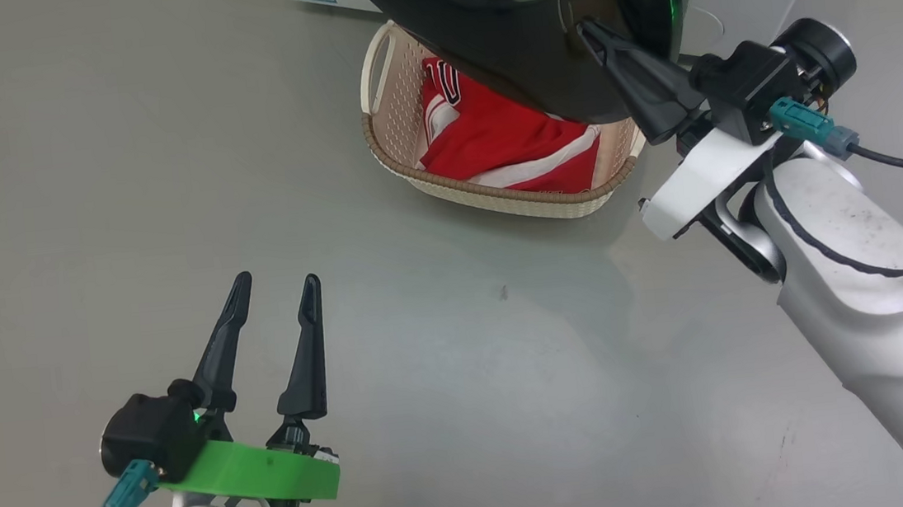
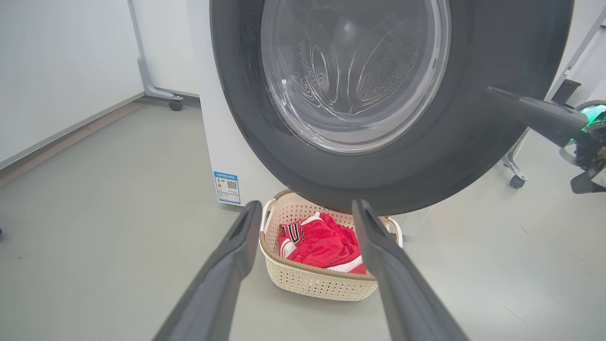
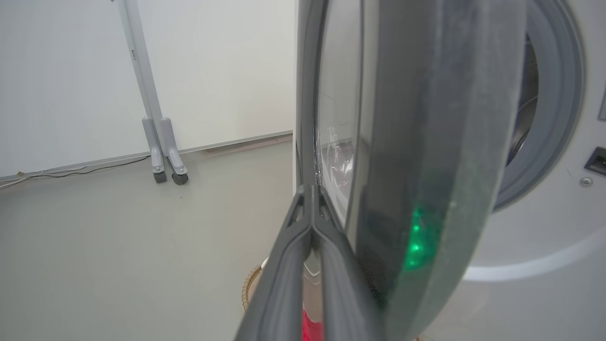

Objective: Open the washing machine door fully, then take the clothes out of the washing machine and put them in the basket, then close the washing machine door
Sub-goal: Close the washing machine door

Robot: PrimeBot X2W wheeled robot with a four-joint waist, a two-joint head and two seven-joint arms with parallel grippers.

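Note:
The washing machine door (image 1: 530, 39) stands partly open, its black rim hanging over the basket (image 1: 496, 195). Red clothes (image 1: 499, 141) with white trim lie in the cream basket. My right gripper (image 1: 587, 29) is shut, its fingertips against the door's rim. The right wrist view shows the door (image 3: 416, 142) edge-on, the right gripper (image 3: 310, 189) beside it, and the washing machine (image 3: 544, 237) with its grey gasket behind. My left gripper (image 1: 273, 291) hangs open and holds nothing over bare floor. In the left wrist view, the left gripper (image 2: 307, 206) points at the basket (image 2: 312, 279), the clothes (image 2: 322, 244) and the door (image 2: 473, 142).
A blue label (image 2: 227, 187) marks the machine's lower corner. A wheeled grey stand (image 3: 163, 156) is by the white wall to the left, and another caster (image 2: 516, 180) sits right of the machine. Grey floor spreads between me and the basket.

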